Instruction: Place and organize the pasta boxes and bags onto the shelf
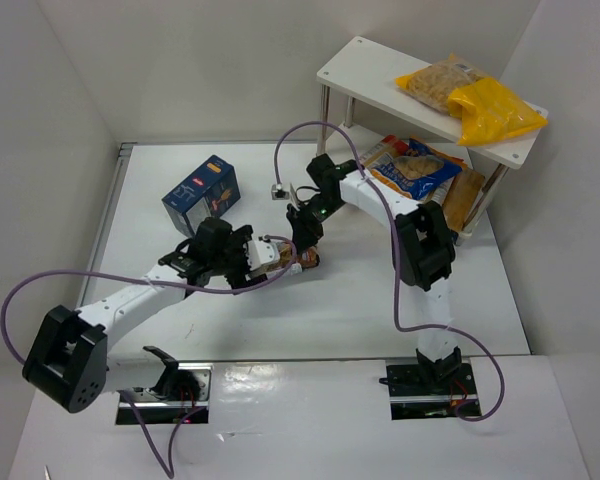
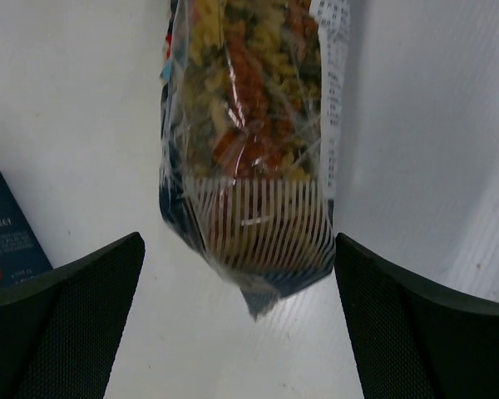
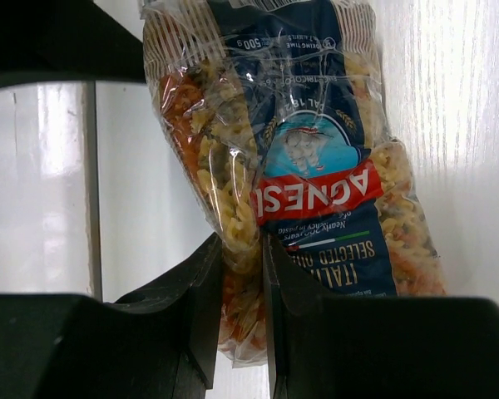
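Right end effector [image 3: 243, 268] first: its two dark fingers [image 3: 191, 320] are pressed together on the clear pasta bag [image 3: 316, 166], pinching one long edge of the plastic. From the right wrist camera the bag runs straight ahead of those fingers, with spirals of yellow, orange and green pasta inside. A blue label with a red AGNESI band faces the lens upside down.

Over to the left end effector [image 2: 239, 245], and this one is spread wide. One finger [image 2: 75, 320] sits on each side, and the striped end of the same bag hangs in the gap between them, touching neither. So only one arm has a grip here. I cannot tell whether the bag is clear of the worktop [image 1: 310, 310] or resting on it.

From above, the two end effectors meet nose to nose over the middle of the worktop, with the bag between them.

The dark blue pasta box [image 1: 202, 192] stands just beyond the left end effector, on its left-finger side and apart from it.

The white shelf [image 1: 360, 70] is well beyond the right end effector, off to its right. Its top board carries a yellow bag [image 1: 495, 112] beside a clear packet of tan pasta [image 1: 442, 82]. A blue-orange bag [image 1: 415, 165] lies on the lower level.
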